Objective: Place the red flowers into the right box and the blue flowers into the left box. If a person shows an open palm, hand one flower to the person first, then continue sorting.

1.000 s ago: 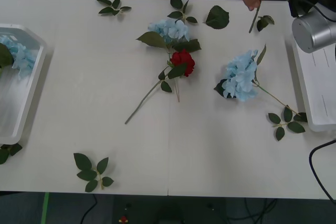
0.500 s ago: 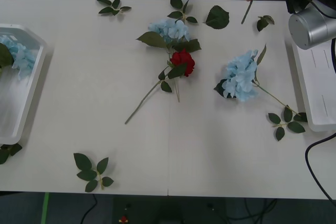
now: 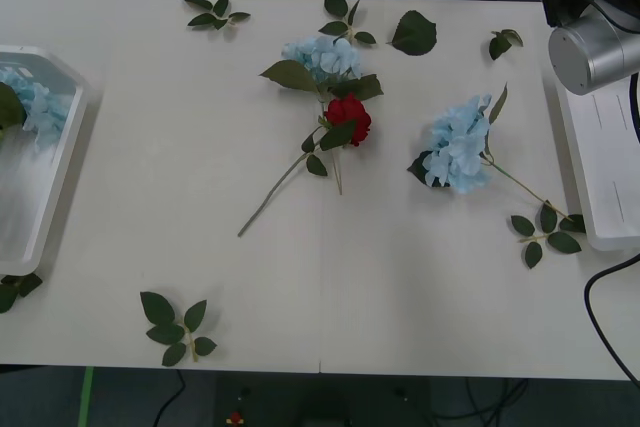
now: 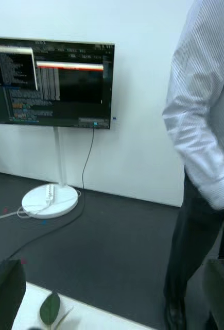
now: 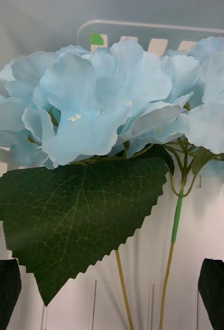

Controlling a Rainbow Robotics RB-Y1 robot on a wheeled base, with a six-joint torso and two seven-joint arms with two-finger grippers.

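White table (image 3: 200,247), leaf sprigs (image 3: 178,327) scattered about. Left box (image 3: 45,197) at the table's left edge, blue flowers (image 3: 35,107) lying in it; left gripper (image 5: 112,294) over those blooms, black fingers (image 5: 3,291) spread apart, nothing held. Two more blue flowers (image 3: 458,144) loose on the table, one touching the single red flower (image 3: 349,117) mid-table. Right box (image 3: 610,167) at the right edge. Right gripper (image 4: 112,294) raised, facing the room; jaws apart, empty.

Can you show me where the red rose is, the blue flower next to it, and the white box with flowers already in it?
red rose (image 3: 349,113): front view, flower head
blue flower (image 3: 458,144): front view, petals
left box (image 3: 28,209): front view, bare floor
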